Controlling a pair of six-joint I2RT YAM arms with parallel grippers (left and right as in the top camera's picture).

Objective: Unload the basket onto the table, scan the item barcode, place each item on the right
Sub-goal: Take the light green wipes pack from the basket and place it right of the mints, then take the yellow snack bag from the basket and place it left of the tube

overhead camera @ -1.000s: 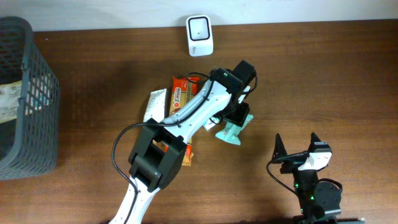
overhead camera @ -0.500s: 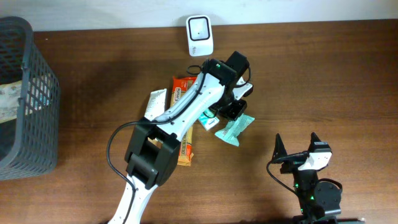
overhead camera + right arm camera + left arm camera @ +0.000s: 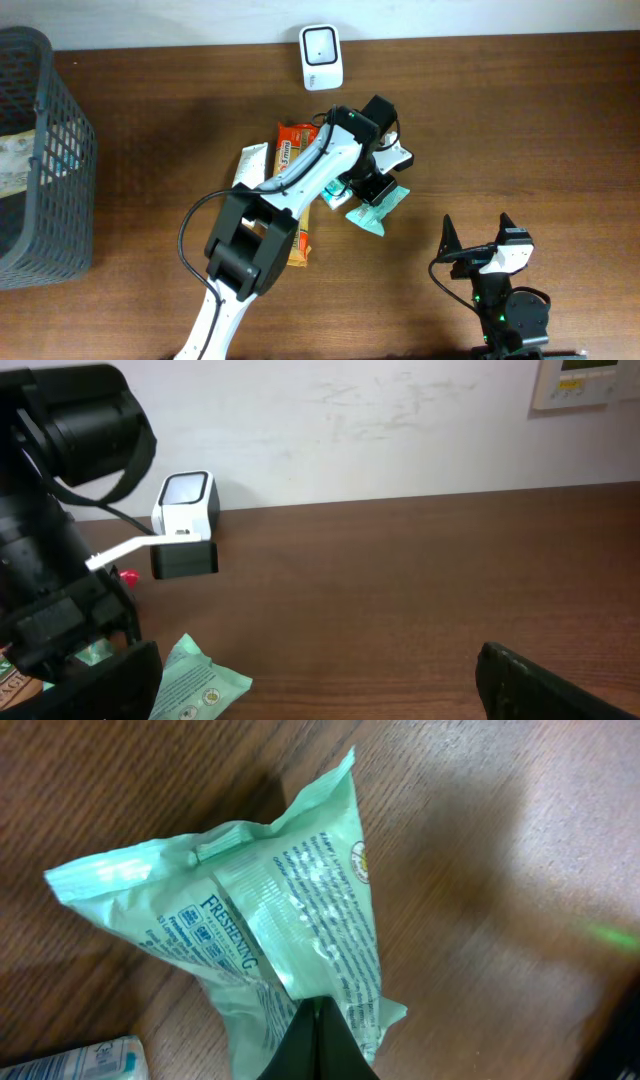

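One green packet (image 3: 270, 910) pinched in the closed jaws of the left gripper (image 3: 316, 1020); one scanner (image 3: 321, 57) beyond; right gripper (image 3: 477, 226) idle, jaws spread

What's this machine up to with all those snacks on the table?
The left gripper is shut on an edge of a green packet, which seems to lie on the table beside some other items. The white scanner sits at the back edge, apart from the packet, so nothing is scanned yet. The right gripper waits open at the near side, holding nothing.
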